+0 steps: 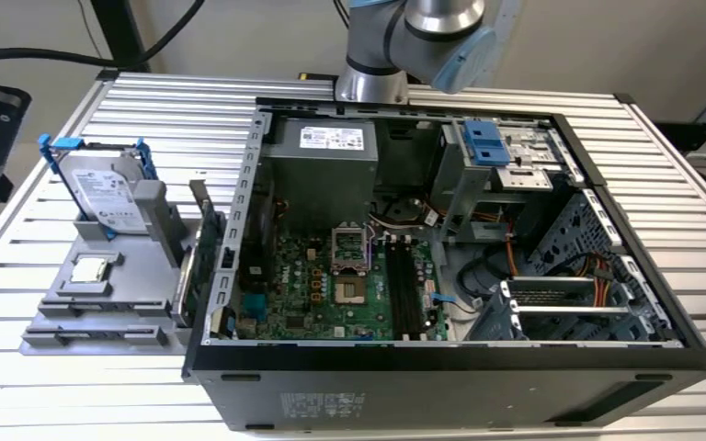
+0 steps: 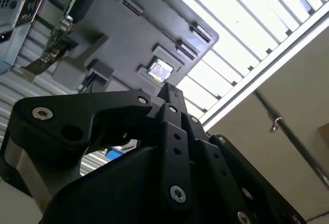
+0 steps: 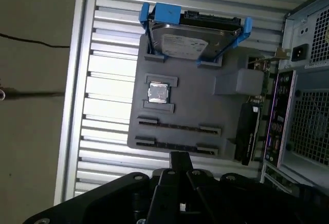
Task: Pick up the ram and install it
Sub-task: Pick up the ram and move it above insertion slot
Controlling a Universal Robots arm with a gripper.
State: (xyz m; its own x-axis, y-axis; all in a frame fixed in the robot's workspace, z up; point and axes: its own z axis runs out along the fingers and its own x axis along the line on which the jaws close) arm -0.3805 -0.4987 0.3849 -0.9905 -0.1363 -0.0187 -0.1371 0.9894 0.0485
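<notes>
— Hovering over the grey parts tray [image 3: 205, 112] in the first wrist view, is your gripper [image 3: 180, 157] holding anything?

— It is carrying nothing. In both wrist views its fingertips are pressing together with no gap between them.

— And where is the ram sitting?

— It is sitting on the grey parts tray. Two ram sticks, held on edge in the tray's holders, are showing as thin dark lines just ahead of the gripper. In the exterior view the motherboard [image 1: 316, 294] is lying inside the open computer case [image 1: 451, 367], its black slots [image 1: 404, 285] running along it. The hard drive [image 3: 195, 41] is standing at the tray's end away from the gripper, with the processor chip [image 3: 158, 92] resting between it and the ram sticks.
</notes>
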